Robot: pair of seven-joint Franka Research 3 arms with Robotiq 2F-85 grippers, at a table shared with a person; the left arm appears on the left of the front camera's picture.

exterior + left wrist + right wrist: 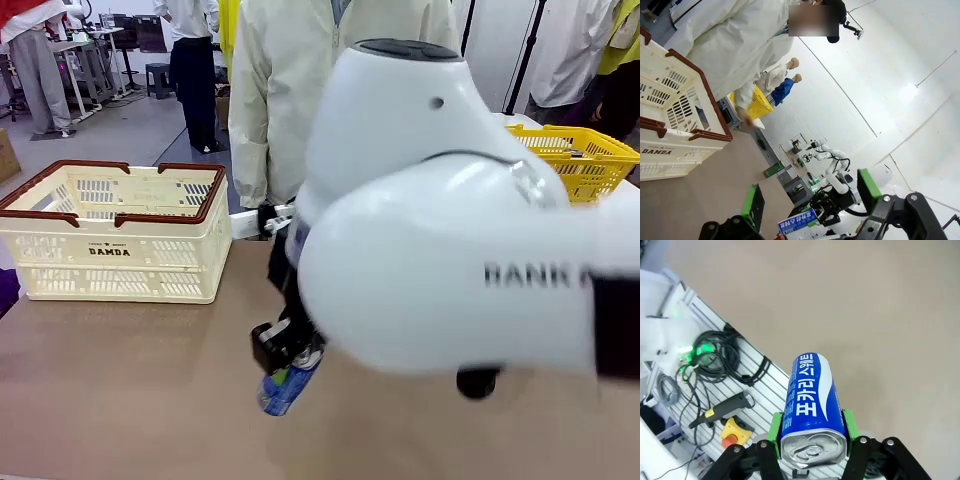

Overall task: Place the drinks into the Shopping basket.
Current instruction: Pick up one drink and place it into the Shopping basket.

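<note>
Right wrist view: right claw (811, 431) clamps a blue can (810, 392) (silver top nearest its palm); left claw (810, 197) gapes empty.

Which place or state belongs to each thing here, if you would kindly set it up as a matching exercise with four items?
Things:
1. blue can
2. Shopping basket
3. yellow mesh basket
4. left gripper

Places or states:
A. open, with nothing between its fingers
B. on the right side in the front view
C. clamped in the right gripper
D. on the left side in the front view, with a brown-red rim

Pairs: 1-C, 2-D, 3-B, 4-A
</note>
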